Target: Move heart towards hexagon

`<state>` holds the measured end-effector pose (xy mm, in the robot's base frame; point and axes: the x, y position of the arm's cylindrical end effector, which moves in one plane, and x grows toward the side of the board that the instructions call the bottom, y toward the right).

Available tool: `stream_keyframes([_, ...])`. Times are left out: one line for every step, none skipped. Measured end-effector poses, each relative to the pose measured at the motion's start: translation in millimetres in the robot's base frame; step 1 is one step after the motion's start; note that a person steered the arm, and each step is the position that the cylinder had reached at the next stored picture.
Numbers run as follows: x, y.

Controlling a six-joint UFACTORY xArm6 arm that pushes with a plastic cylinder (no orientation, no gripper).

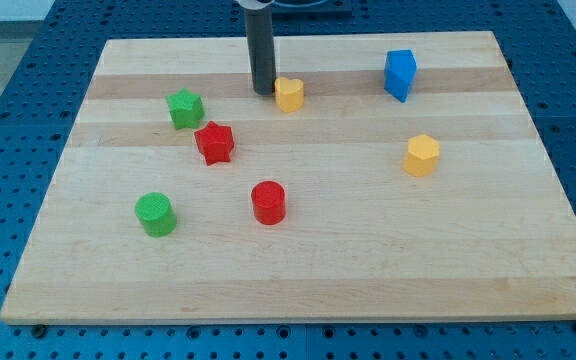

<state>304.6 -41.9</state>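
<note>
My tip (263, 92) has no jaws to open or close; it stands just to the view's left of the yellow heart (288, 94). The yellow hexagon (421, 155) lies well apart, down-right on the surface (368, 250). Most pushing remains.

We are finding no readable text, label, brand, number or sign anywhere: the surface (308, 250) is showing only bare wood grain, and the coloured blocks on it are carrying no markings.
</note>
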Motion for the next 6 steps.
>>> stream_keyframes([0,16])
stream_keyframes([0,35])
stream_keyframes([0,37])
stream_keyframes([5,42])
stream_keyframes([26,47])
stream_keyframes([44,48])
